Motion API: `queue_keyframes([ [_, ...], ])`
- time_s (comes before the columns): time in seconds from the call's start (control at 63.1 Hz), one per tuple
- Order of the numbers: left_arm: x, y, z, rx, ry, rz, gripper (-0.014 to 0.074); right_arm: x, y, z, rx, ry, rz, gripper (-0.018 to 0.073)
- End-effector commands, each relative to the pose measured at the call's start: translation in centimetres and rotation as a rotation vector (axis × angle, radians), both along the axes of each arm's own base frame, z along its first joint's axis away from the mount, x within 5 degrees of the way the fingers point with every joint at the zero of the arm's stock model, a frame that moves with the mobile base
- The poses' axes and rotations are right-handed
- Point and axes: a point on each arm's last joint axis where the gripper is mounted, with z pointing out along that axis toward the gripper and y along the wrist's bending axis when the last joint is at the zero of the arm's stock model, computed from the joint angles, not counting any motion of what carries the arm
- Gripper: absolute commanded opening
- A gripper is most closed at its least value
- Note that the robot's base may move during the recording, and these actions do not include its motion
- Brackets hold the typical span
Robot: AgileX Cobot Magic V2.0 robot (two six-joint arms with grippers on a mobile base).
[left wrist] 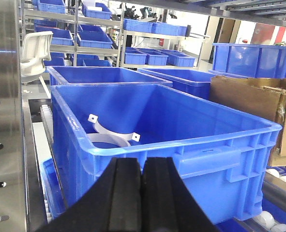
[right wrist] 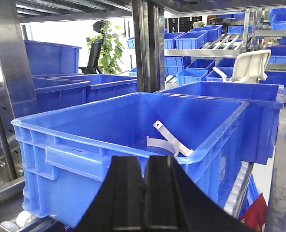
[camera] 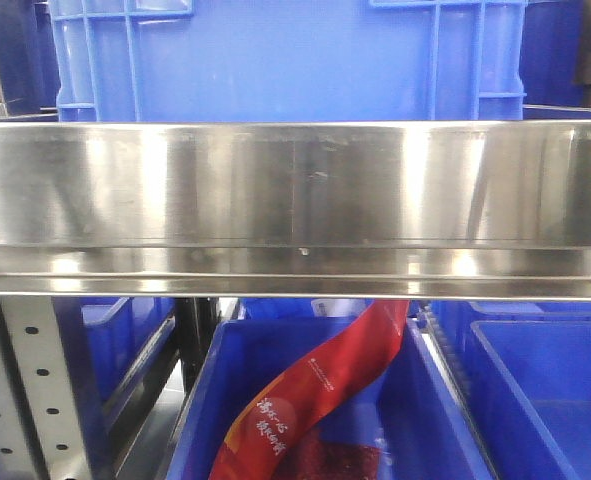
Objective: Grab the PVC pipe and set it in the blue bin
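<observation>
**newbie:** So where's the PVC pipe?

**mod:** Honestly, you can see the actual pipe in the blue bin. The left gripper (left wrist: 142, 193) and right gripper (right wrist: 143, 193) both have their black pads pressed together on nothing, parked just outside the near wall of the blue bin (left wrist: 181, 145). Inside it there's the white curved PVC pipe, also visible from the right wrist (right wrist: 168, 140).

**newbie:** Next step?

**mod:** Looks like you're finished. The pipe's already in the bin, so there's nothing left to grab.
</observation>
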Motion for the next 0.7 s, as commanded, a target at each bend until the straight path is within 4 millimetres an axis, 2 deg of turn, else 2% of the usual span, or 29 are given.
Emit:
queue_keyframes([
  [0.0,-0.2,0.0,0.2,-0.02,-0.021,-0.005,-0.0111,-0.1,-0.1,0.1,-0.006,-0.021,-0.01,-0.0169],
  [0.095,-0.2,0.0,0.2,-0.02,-0.021,-0.005,-0.0111,0.0,-0.2,-0.3,-0.062,-0.019,-0.019,-0.0169],
  [0.222,-0.2,0.0,0.2,-0.02,-0.021,-0.005,-0.0111,-0.1,-0.8,-2.0,-0.112,-0.002,-0.071,-0.0169],
  [0.428,-0.2,0.0,0.2,-0.02,-0.021,-0.005,-0.0111,-2.4,-3.3,-6.2,-0.099,-0.033,-0.271,-0.0169],
  [0.681,-0.2,0.0,0.2,-0.02,-0.021,-0.005,-0.0111,-5.3,-4.7,-12.5,-0.077,-0.096,-0.454,-0.0169],
])
